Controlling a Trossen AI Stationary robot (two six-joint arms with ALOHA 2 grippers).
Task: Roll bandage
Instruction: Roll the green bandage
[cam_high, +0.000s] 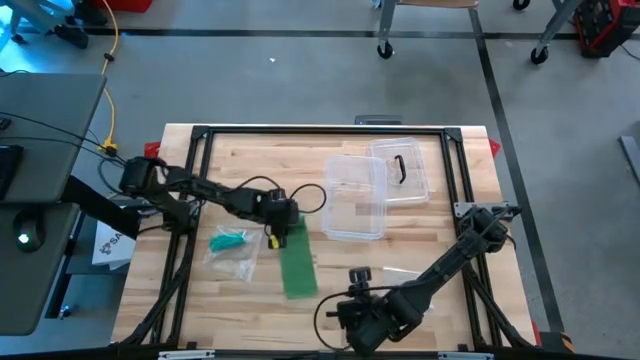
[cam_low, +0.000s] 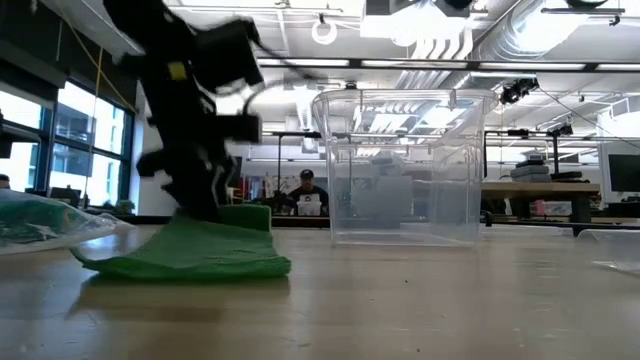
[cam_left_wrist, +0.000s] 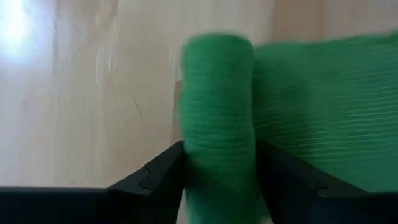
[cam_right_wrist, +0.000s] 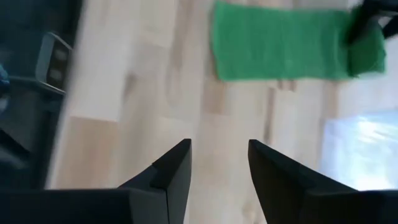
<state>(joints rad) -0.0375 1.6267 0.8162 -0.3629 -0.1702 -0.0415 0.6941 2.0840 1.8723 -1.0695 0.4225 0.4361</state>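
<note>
On the left of the wooden desk (cam_high: 250, 300) lies a clear bag (cam_high: 232, 252) with something teal inside. Just right of it, the left gripper (cam_high: 283, 228) sits at the far end of the green bandage (cam_high: 298, 266), its fingers (cam_left_wrist: 155, 180) clamped on either side of the rolled part (cam_left_wrist: 216, 112); the unrolled strip lies flat on the desk, running toward the near edge. In the low view the roll (cam_low: 244, 216) stands up from the flat cloth under the gripper. Further right, a clear box (cam_high: 355, 196) stands near the far side, with its lid (cam_high: 402, 172) touching it. The right gripper (cam_right_wrist: 219, 163) hovers over bare wood near the front edge, fingers apart and holding nothing.
</note>
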